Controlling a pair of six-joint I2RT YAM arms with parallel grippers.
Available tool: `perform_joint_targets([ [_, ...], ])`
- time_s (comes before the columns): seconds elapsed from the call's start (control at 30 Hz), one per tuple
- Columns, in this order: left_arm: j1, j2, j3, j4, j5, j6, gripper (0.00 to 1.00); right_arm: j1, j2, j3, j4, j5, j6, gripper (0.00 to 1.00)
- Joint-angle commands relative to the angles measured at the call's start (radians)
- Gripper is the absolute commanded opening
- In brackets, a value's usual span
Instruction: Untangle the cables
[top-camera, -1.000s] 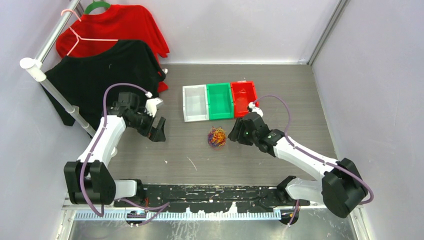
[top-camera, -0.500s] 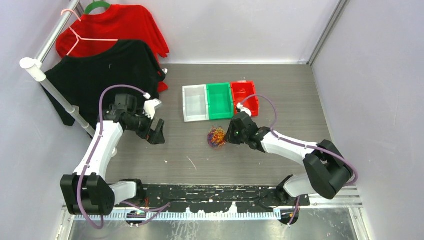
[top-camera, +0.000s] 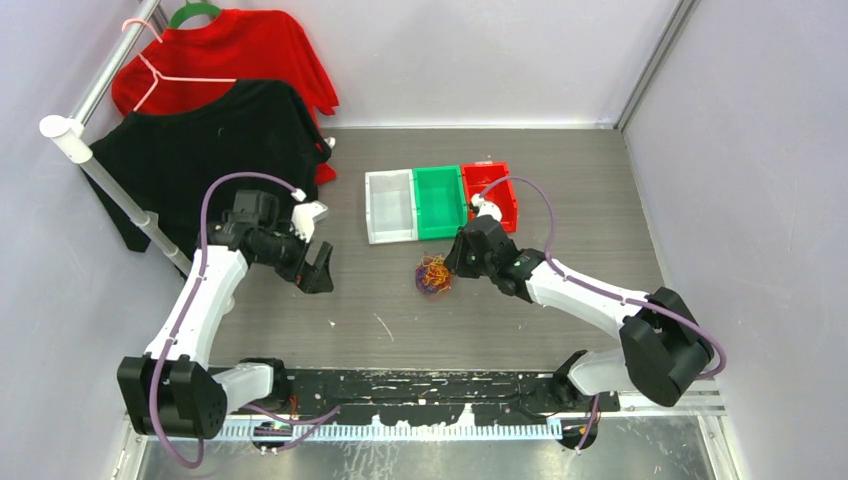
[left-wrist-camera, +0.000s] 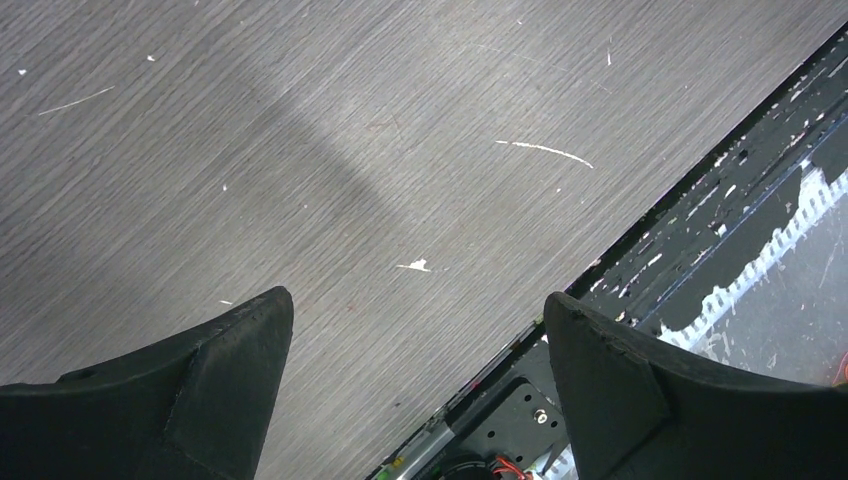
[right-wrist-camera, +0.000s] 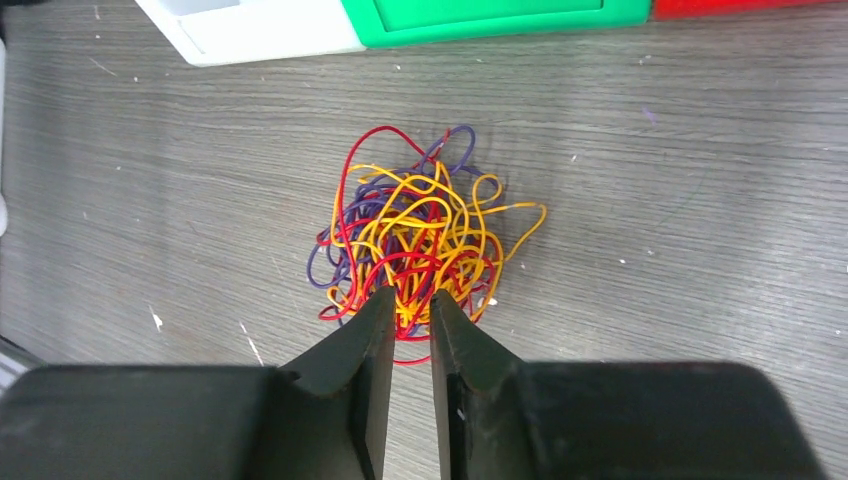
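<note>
The cables (top-camera: 433, 273) lie as one small tangled ball of orange, red and purple threads on the grey table, just in front of the bins. In the right wrist view the cables (right-wrist-camera: 415, 235) spread out beyond my fingertips. My right gripper (top-camera: 451, 266) (right-wrist-camera: 410, 302) sits at the near edge of the ball, its jaws drawn in to a narrow gap with nothing caught between the tips. My left gripper (top-camera: 318, 272) (left-wrist-camera: 415, 310) hovers wide open over bare table far to the left, holding nothing.
White bin (top-camera: 390, 205), green bin (top-camera: 440, 200) and red bin (top-camera: 490, 192) stand side by side behind the tangle. A black shirt (top-camera: 200, 150) and a red shirt (top-camera: 250, 50) hang on a rail (top-camera: 110, 190) at the left. Walls enclose the table.
My right gripper has moved left and forward to the tangle and narrowed its jaws above its edge. The left arm has shifted only slightly and stays open.
</note>
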Motion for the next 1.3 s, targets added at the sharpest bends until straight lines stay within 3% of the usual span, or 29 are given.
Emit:
perform_joint_targets([
  [0.0,-0.017,-0.028,0.041,-0.012,0.017,-0.016,0.95,0.006,-0.024,0.008,0.003,0.056,-0.019,0.26],
  [0.17,-0.037,-0.013,0.050,-0.014,0.013,-0.029,0.95,0.005,0.042,-0.003,0.040,0.025,-0.027,0.34],
  [0.3,-0.047,-0.010,0.055,-0.020,0.006,-0.029,0.95,0.005,0.102,0.027,0.058,0.007,-0.034,0.32],
  [0.37,-0.049,-0.011,0.055,-0.022,0.004,-0.030,0.95,0.005,0.129,0.042,0.063,-0.002,-0.034,0.25],
  [0.5,-0.054,-0.015,0.057,-0.026,0.004,-0.029,0.95,0.012,0.117,0.051,0.063,-0.001,-0.026,0.02],
  [0.53,-0.055,-0.017,0.058,-0.028,0.005,-0.029,0.95,0.016,0.097,0.046,0.062,0.002,-0.027,0.01],
  [0.87,-0.103,-0.019,0.077,-0.059,0.015,-0.047,0.95,0.086,-0.096,0.136,-0.053,-0.017,-0.046,0.01],
  [1.27,-0.247,0.014,0.210,0.016,0.095,-0.245,0.93,0.155,-0.069,0.214,-0.006,-0.099,-0.035,0.01],
])
